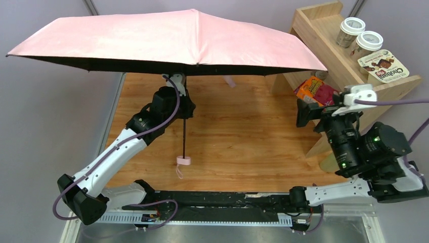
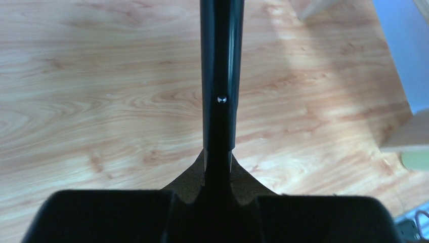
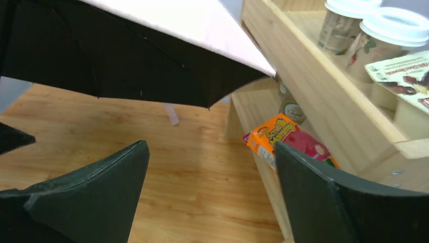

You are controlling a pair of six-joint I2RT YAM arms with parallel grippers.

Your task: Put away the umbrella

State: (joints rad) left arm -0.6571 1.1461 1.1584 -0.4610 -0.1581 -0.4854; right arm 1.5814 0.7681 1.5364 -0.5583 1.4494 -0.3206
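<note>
The umbrella [image 1: 167, 38] is open, its pale pink canopy spread above the far half of the wooden table [image 1: 243, 136]. Its thin dark shaft [image 1: 184, 136] runs down toward me to a small pink handle end with a strap [image 1: 182, 162]. My left gripper [image 1: 183, 104] is shut on the upper shaft, just under the canopy. In the left wrist view the black shaft [image 2: 221, 76] comes straight out from between the closed fingertips of the left gripper [image 2: 218, 169]. My right gripper [image 1: 305, 112] stands open and empty by the canopy's right edge. The right wrist view shows the umbrella's black underside [image 3: 101, 55] above the right gripper [image 3: 210, 147].
A wooden shelf rack [image 1: 311, 23] stands at the right. Its top tier holds two lidded paper cups [image 1: 351, 28] and a chocolate packet [image 1: 383, 66]. An orange and pink sponge packet [image 3: 286, 136] lies on the lower tier, close to my right finger.
</note>
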